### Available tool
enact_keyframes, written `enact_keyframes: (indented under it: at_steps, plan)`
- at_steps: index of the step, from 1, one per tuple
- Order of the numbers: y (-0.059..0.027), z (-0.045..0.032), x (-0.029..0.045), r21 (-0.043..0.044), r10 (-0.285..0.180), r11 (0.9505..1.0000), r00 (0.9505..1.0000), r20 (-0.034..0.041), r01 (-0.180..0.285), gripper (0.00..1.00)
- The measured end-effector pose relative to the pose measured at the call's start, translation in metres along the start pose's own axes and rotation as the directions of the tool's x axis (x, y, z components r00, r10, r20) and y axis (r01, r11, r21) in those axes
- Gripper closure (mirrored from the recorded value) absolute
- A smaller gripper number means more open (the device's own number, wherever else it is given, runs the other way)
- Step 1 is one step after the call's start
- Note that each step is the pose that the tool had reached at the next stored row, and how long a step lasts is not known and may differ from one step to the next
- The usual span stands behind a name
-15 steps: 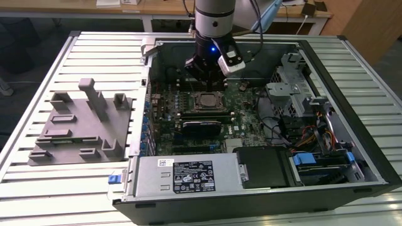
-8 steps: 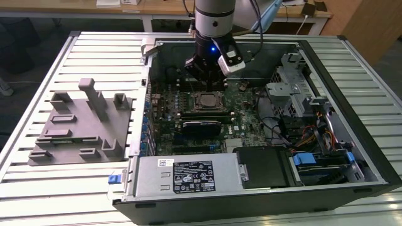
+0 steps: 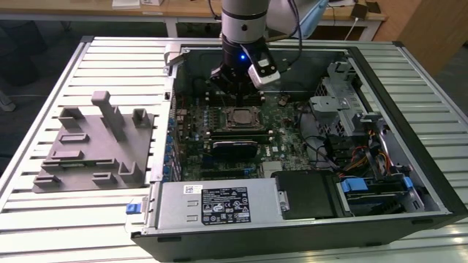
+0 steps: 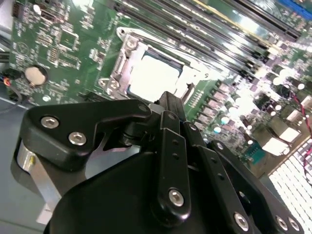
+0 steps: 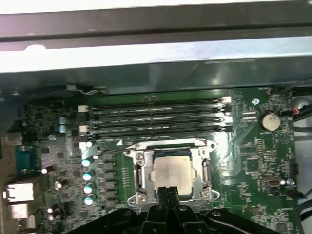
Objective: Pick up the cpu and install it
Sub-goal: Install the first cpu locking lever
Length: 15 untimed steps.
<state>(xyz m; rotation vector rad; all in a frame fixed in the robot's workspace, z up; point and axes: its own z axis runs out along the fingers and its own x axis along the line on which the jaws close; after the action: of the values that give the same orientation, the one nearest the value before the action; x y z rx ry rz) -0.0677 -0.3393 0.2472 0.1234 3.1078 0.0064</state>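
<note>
Nearest the lens in both wrist views we find the black linkage of the gripper (image 5: 168, 189). Its two fingers (image 5: 163, 196) are drawn together side by side, with a thin seam between them and nothing clamped there. The claw is at its narrow setting and carries no part.

Just past the fingertips we see the cpu (image 5: 170, 169). It lies flat in the socket frame (image 5: 139, 168) on the motherboard (image 5: 253, 165), shiny metal top facing up, with the metal frame around all four sides. The fingertips overlap the frame's edge in the first wrist view; we cannot tell whether they touch it.

Beside the socket run four parallel memory slots (image 5: 156, 117). A round coin cell (image 5: 269, 121) sits on the board well apart from the socket.

In the exterior view the arm (image 3: 245, 22) reaches down into the open computer case (image 3: 292, 241). The gripper hangs over the far side of the socket, in the far half of the case. At the near edge of the case we see the power supply (image 3: 212, 205), label up. On the exterior view's left, outside the case, a grey plastic fixture (image 3: 95, 148) with upright posts rests on the slatted table (image 3: 44, 219), well apart from the gripper.
</note>
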Motion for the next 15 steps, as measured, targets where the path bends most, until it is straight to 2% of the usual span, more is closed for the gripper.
enact_keyframes:
  at_steps: [15]
  plan:
    - [-0.0027, -0.0009, 0.0346, 0.0001, 0.000, 1.0000, 1.0000, 0.0000, 0.000, 0.89]
